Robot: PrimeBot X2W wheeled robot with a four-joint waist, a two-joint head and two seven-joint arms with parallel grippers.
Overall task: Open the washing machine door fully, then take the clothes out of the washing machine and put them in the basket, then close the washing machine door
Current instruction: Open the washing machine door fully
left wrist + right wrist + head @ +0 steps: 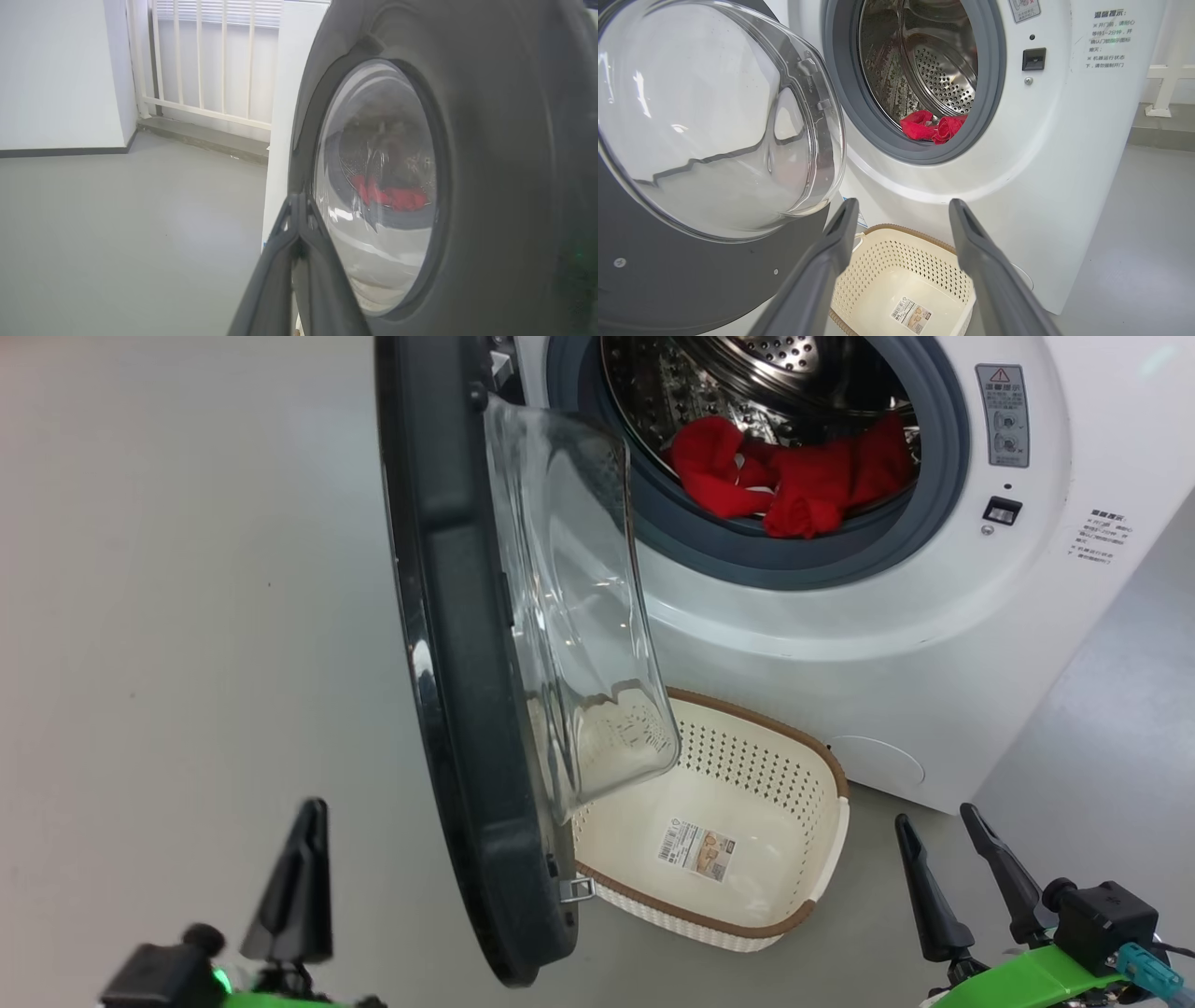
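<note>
Two hands sit low in the head view. The left hand [316,812], at 7 o'clock, has its fingers pressed together with nothing between them, just left of the washing machine door [457,663]. The right hand [934,817], at 5 o'clock, has its fingers apart and holds nothing. The door is swung out, edge-on through centre, glass bowl toward the washing machine [840,644]. The clothes [794,476], red, are heaped at the drum mouth, 1 o'clock. The basket [747,756] stands on the floor [187,616] below the opening, partly behind the door, with a barcode sticker on its base.
</note>
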